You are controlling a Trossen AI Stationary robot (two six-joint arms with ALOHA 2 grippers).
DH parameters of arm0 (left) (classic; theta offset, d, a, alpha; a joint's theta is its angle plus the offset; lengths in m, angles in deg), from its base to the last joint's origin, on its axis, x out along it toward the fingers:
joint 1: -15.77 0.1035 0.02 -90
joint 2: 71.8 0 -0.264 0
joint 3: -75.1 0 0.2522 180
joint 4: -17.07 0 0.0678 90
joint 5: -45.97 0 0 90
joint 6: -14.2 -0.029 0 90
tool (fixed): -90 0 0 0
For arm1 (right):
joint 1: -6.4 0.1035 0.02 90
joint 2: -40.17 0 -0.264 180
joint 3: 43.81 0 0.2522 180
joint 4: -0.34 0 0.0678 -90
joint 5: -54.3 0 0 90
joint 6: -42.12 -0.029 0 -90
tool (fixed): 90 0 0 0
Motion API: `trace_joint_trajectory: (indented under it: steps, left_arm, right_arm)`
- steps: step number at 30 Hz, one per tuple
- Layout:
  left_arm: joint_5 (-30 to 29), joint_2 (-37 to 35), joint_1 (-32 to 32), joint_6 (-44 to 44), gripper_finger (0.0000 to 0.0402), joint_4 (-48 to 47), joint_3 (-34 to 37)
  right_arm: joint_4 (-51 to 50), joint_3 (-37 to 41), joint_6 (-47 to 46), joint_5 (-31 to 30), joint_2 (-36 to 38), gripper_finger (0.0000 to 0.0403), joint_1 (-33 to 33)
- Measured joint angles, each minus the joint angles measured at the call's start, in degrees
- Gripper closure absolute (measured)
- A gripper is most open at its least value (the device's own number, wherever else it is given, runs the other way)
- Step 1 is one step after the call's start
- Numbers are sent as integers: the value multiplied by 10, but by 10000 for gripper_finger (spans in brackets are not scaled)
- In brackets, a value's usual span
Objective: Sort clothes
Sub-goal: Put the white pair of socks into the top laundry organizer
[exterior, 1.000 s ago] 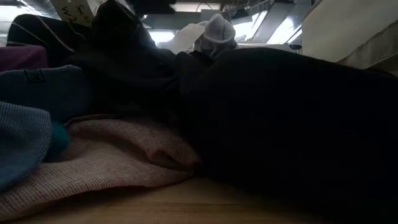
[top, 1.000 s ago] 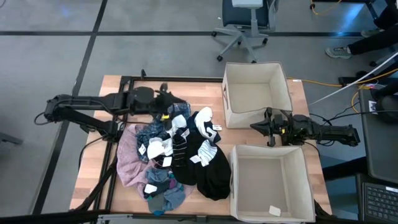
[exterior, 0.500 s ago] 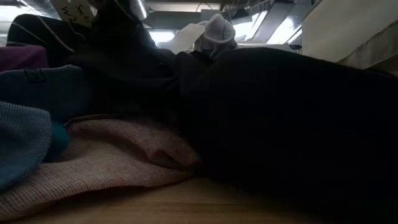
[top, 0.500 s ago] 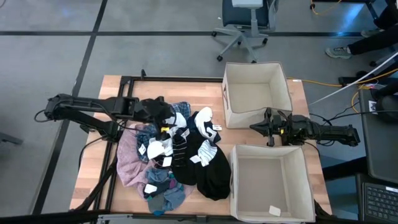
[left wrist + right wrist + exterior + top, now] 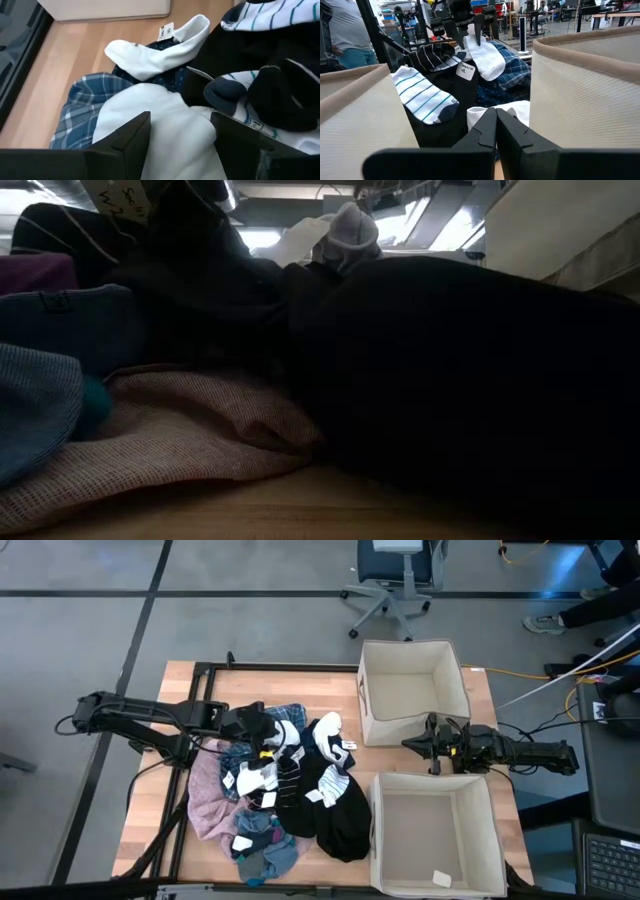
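Observation:
The clothes (image 5: 290, 785) lie in a heap on the wooden table, left of the middle: black, striped, blue plaid (image 5: 80, 110), pale pink (image 5: 205, 795) and white pieces. My left gripper (image 5: 268, 732) hangs open over the heap's far left part, tipped downward. In the left wrist view its fingers stand on either side of a white garment (image 5: 165, 125) that lies on the plaid one. My right gripper (image 5: 408, 743) is shut with nothing in it, level, between the two bins at the right. My left gripper has its open fingers (image 5: 131, 140) on either side of the white garment's upper part (image 5: 479, 47), slanting down from the table's left. Whether they touch the cloth I cannot tell.
Two square beige bins stand at the right, one far (image 5: 365, 690) and one near (image 5: 432, 830). A black garment (image 5: 450, 380) fills the heap's near right side. Bare wood shows along the far edge. An office chair (image 5: 395, 580) stands beyond the table.
My left gripper has sunk toward the heap of clothes and tipped its fingers downward, staying open. The clothes have not shifted.

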Motion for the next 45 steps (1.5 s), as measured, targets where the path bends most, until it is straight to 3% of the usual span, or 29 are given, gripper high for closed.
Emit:
trace_joint_trajectory:
  steps: [14,22,32,39,45]
  left_arm:
    - [2,0,0,-26,391,1,-11]
    - [6,-1,0,-50,393,61,-71]
    - [7,7,25,-185,393,289,-84]
    - [58,74,61,-190,390,409,-84]
    - [58,144,66,-192,391,525,-84]
  right_arm:
    - [10,1,0,-1,0,391,0]
    - [50,-4,-2,26,0,391,0]
    - [100,-54,19,35,0,391,0]
    - [220,-65,84,-29,-18,391,0]
    - [303,-65,162,-75,-101,370,0]
